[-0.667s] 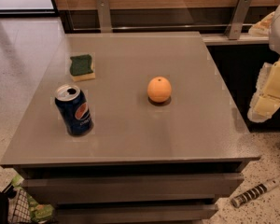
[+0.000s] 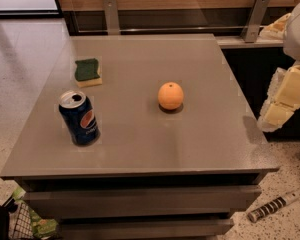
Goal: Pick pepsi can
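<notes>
Grey, smooth tabletop (image 2: 140, 149), seen from above and from the front, with three things on it. The pepsi can (image 2: 80, 118) stands upright near the front left corner. It is dark blue with a silver top, and a dark opening shows in that top, so I judge it may already be opened. An orange (image 2: 170, 95) sits to the can's right and a little further back, well apart from it. A green and yellow sponge (image 2: 87, 72) lies behind the can, near the left edge.

My gripper (image 2: 282, 101), cream-coloured and blocky, hangs off the table's right side, well apart from the can. It is fully open.

I expect the can to be light, perhaps very light if it is empty. Its wall is thin metal that would dent under a hard squeeze, and the painted side is probably slick. A sideways nudge could tip it. I would take it across the middle of the round body, approaching level from the side, and keep it upright in case liquid remains.

A round red, white and blue logo faces the front. I can read no words on the can.
</notes>
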`<state>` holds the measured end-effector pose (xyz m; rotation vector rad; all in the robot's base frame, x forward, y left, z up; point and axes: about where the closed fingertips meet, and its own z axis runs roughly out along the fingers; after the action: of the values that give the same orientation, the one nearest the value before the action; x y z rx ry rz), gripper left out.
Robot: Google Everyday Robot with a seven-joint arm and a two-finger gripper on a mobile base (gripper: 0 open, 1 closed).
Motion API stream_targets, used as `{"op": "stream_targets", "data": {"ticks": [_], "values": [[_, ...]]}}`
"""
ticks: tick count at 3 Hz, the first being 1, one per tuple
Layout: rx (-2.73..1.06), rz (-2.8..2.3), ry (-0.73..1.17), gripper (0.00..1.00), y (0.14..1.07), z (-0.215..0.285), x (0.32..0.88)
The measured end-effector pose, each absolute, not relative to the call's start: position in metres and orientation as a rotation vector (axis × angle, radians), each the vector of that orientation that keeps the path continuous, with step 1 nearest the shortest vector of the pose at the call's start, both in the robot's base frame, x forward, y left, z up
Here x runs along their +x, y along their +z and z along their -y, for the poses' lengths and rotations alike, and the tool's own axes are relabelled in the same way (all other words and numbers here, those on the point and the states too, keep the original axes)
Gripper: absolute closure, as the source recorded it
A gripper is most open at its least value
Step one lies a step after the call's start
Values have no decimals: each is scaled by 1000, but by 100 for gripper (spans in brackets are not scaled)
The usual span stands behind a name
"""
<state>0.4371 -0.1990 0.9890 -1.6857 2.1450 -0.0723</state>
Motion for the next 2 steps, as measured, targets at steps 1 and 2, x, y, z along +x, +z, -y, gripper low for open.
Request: {"op": "stream_targets", "data": {"ticks": [1, 2], "values": [[-1626, -2041, 80, 0, 980, 180, 438], [-1581, -1903, 247, 0, 970, 148, 440]]}}
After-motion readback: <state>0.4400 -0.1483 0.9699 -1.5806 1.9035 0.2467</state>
